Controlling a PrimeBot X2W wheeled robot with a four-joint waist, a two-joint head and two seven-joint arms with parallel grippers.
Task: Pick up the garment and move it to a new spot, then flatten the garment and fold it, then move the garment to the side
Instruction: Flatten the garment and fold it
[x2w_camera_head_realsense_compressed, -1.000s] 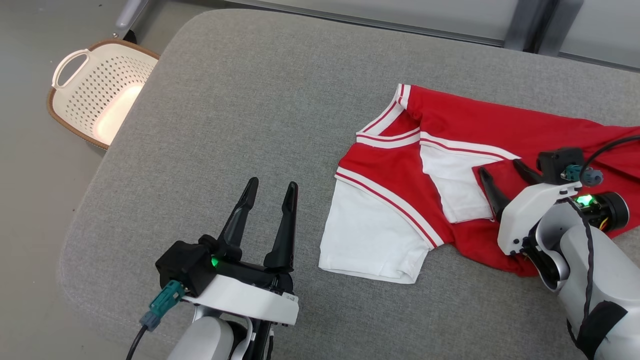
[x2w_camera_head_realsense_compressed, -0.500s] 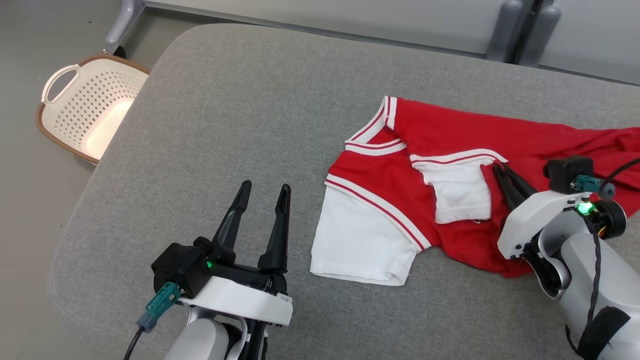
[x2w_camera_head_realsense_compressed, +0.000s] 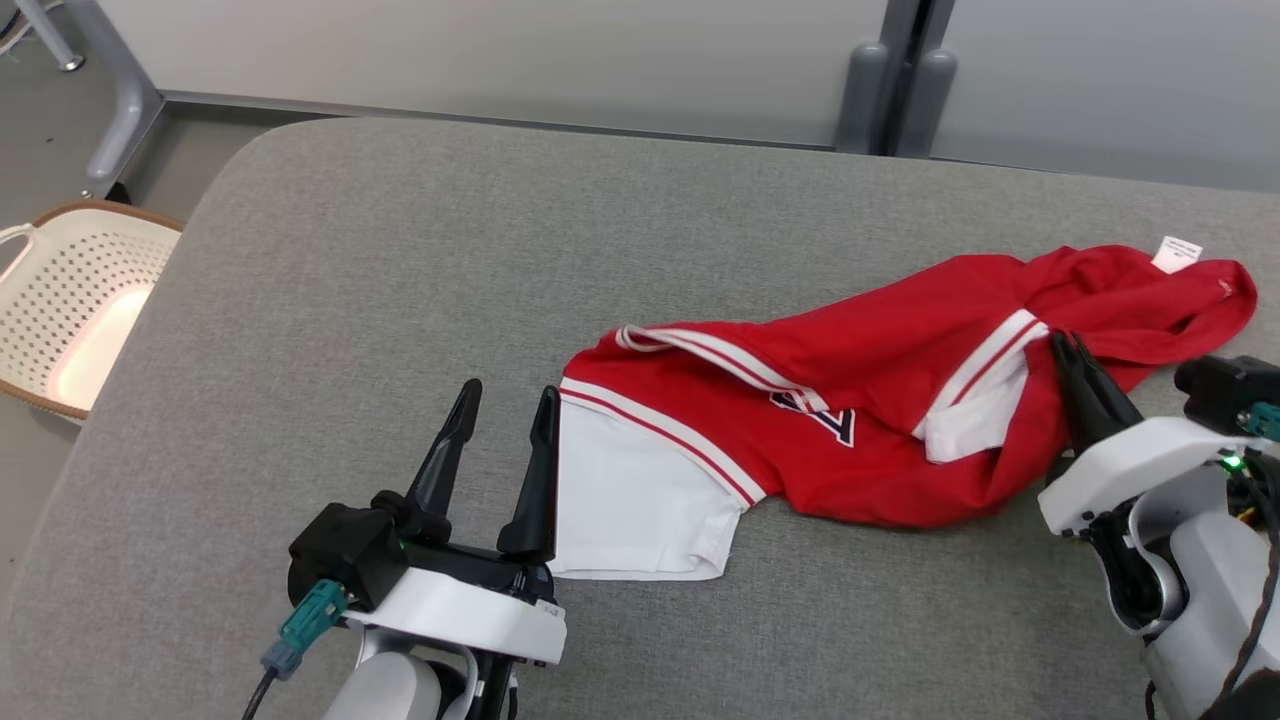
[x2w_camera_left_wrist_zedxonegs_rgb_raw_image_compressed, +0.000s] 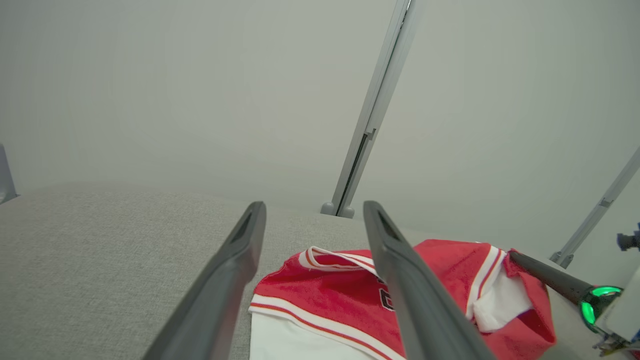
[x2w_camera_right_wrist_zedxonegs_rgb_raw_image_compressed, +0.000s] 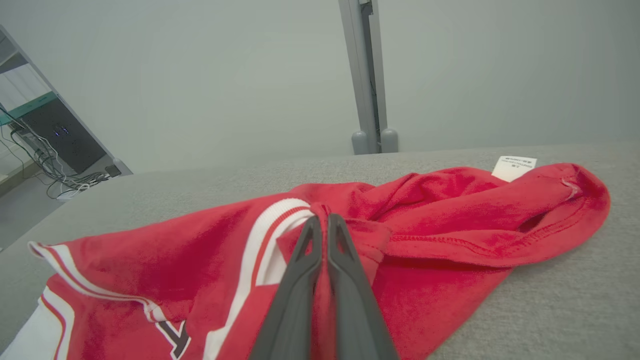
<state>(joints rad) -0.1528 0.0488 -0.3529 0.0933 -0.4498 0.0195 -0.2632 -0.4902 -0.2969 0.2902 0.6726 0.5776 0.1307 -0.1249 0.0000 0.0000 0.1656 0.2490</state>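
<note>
- Pinching a fold of the red garment (x2w_camera_head_realsense_compressed: 880, 400) is my right gripper (x2w_camera_head_realsense_compressed: 1062, 345), its fingers pressed together on the cloth beside a white-striped band.
- I see the garment bunched across the right half of the grey padded table (x2w_camera_head_realsense_compressed: 400, 300). Its white panel lies flat at the near left, and a white label (x2w_camera_head_realsense_compressed: 1177, 253) sits at the far right end.
- My left gripper (x2w_camera_head_realsense_compressed: 509, 392) has its fingers spread with nothing between them, just beside the white panel's left edge.
- A white perforated basket (x2w_camera_head_realsense_compressed: 90, 270) sits on the floor off the table's left side.
</note>
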